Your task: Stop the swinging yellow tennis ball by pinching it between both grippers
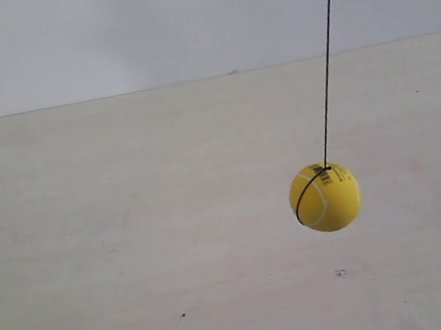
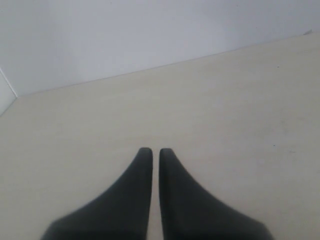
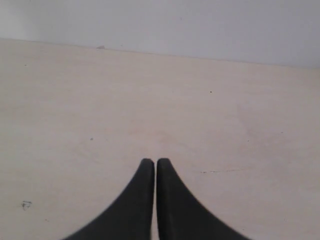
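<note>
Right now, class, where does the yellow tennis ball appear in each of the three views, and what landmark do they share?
Exterior view: the yellow tennis ball hangs on its black string, right of centre, in the lower half.
Left wrist view: not in it; only the left gripper over the table.
Right wrist view: not in it; only the right gripper.
Shared landmark: the line where table meets wall.

The left pincer [image 2: 155, 152], two black tapered jaws drawn nearly together with only a sliver between, points out over a pale counter [image 2: 230, 115] that meets a white wall [image 2: 125, 35].
</note>
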